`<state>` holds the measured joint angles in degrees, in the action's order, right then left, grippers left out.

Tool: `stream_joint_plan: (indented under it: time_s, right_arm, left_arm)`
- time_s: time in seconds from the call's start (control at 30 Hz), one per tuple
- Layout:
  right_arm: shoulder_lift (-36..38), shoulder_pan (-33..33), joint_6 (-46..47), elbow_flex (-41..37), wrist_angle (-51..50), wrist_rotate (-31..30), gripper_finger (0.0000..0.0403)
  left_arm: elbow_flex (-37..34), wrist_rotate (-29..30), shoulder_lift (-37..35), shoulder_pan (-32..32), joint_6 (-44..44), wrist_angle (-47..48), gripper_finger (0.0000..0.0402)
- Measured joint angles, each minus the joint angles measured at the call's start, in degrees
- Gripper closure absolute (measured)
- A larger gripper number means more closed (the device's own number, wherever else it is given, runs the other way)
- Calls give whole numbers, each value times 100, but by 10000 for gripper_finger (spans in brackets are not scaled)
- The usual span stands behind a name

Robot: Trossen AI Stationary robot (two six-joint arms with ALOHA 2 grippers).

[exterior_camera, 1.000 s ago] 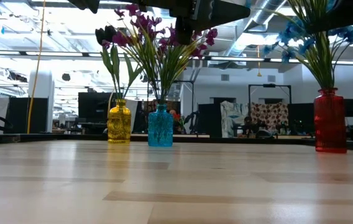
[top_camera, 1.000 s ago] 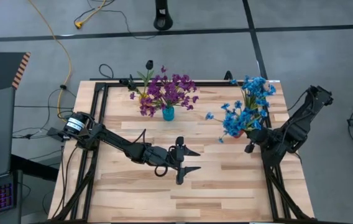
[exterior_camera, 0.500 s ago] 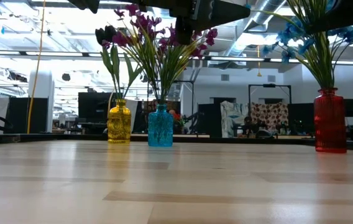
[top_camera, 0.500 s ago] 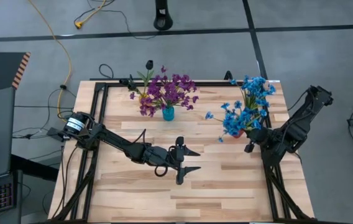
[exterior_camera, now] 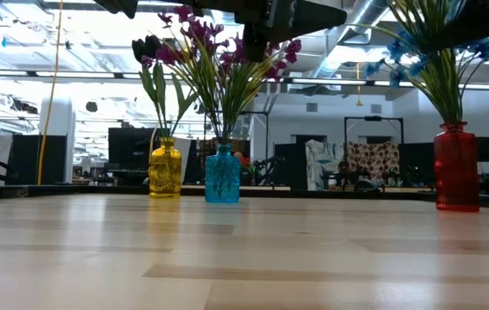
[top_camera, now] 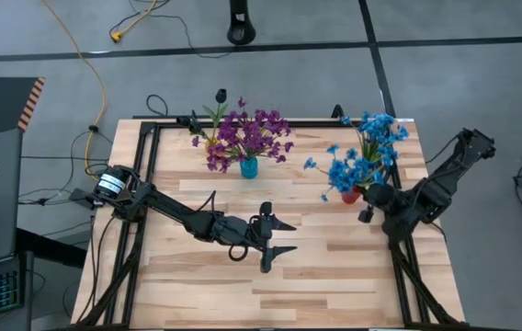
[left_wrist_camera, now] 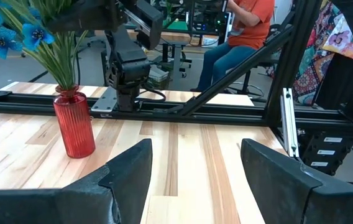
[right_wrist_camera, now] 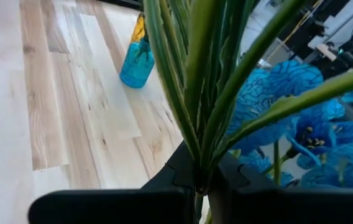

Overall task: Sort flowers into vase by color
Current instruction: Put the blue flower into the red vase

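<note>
Blue flowers (top_camera: 357, 156) stand over the red vase (top_camera: 351, 195) at the table's right, and my right gripper (top_camera: 368, 207), just to the near right of the vase, is shut on their green stems. Purple flowers (top_camera: 250, 136) fill the blue vase (top_camera: 248, 168). A dark flower (top_camera: 221, 95) stands in the yellow vase (exterior_camera: 164, 169). My left gripper (top_camera: 275, 244) hangs open over the table's middle with nothing between its fingers (left_wrist_camera: 127, 177). My right gripper pinches a bundle of green stems and leaves (right_wrist_camera: 199, 163) between its two fingers, low on the blue flowers. The stems rise out of the pinch and fan out to the blossoms (right_wrist_camera: 288, 118). What lies below the fingers is hidden by the gripper.
A black frame rail (top_camera: 270, 122) runs along the table's far edge. Bare wood lies in front of and to the near side of my left gripper. A seated person in an orange shirt (left_wrist_camera: 245, 25) shows beyond the table.
My right gripper has rolled a little in place while staying shut. The blue blossoms have swung toward the table's left and far side, and the red vase beneath them now shows in the high view.
</note>
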<state>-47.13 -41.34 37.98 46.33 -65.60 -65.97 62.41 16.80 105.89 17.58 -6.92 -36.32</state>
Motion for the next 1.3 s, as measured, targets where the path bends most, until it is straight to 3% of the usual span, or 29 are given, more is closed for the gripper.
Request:
stream_joint_plan:
  time_s: [0.17, 0.43, 1.3]
  right_arm:
    - [0, 112, 79, 0, -28, 14, 359]
    - [0, 265, 1013, 0, -335, 65, 359]
    - [-18, 367, 3151, -777, -277, 1093, 357]
  left_arm:
    - [0, 2, 0, 0, 0, 0, 168]
    - [0, 2, 0, 0, 0, 0, 168]
    - [0, 2, 0, 0, 0, 0, 168]
